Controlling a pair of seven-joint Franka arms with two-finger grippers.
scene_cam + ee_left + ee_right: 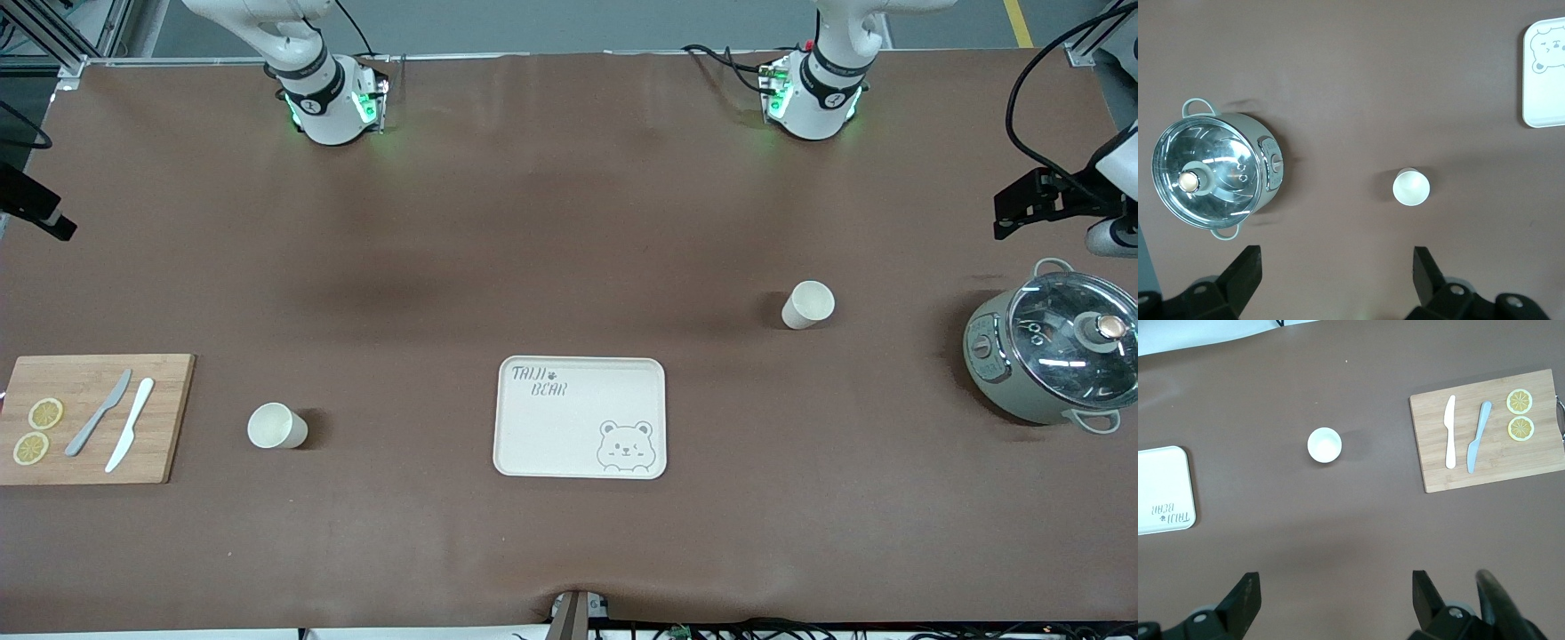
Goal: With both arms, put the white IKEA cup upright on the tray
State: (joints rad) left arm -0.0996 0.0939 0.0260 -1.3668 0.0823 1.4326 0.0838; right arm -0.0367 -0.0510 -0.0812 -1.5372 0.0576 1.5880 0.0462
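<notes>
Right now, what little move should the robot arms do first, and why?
Probably each arm should lower toward its own cup. The tray holds nothing, and both cups stand upright on the table: one cup near the cutting board, the other cup near the pot. The left gripper and right gripper hang high, jaws open.

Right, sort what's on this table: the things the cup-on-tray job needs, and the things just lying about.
For the job:
- tray
- cup toward the left arm's end
- cup toward the right arm's end
- left pincer, open, above the table
- right pincer, open, above the table

Lying about:
- cutting board with two knives and two lemon slices
- lidded pot
</notes>
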